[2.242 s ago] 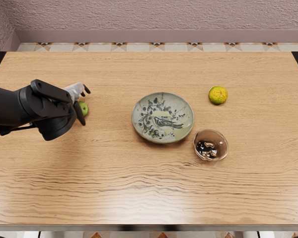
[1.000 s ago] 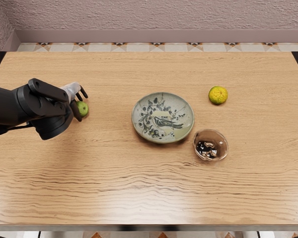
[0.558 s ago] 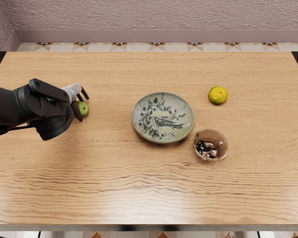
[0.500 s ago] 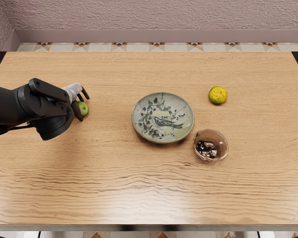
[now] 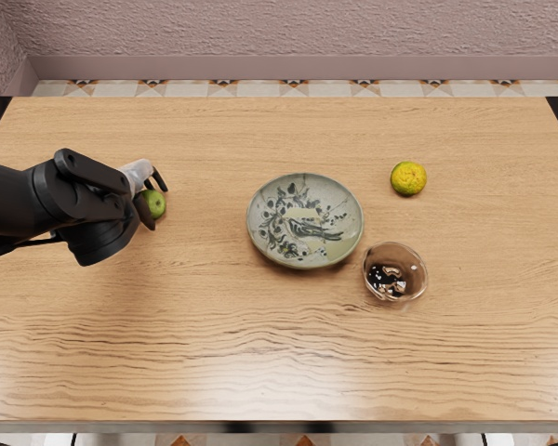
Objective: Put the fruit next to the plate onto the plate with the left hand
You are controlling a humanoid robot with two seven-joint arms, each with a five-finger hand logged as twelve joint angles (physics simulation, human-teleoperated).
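Observation:
A small green fruit (image 5: 156,203) sits on the wooden table, well left of the patterned plate (image 5: 257,223). My left hand (image 5: 151,192) reaches in from the left edge on a black arm. Its fingers and thumb are open beside the fruit's left and far side, so it is not shut on the fruit. The fruit looks to be at table level. A yellow-green citrus fruit (image 5: 408,178) lies to the right of the plate. The right arm is out of view.
A small glass bowl (image 5: 394,270) with dark contents stands at the plate's lower right. The table (image 5: 279,353) runs wide toward the front edge, and a wall borders the far side.
The hand drew slightly left early on, uncovering more of the green fruit. Over the last second its fingers barely shifted and the fruit stayed in place.

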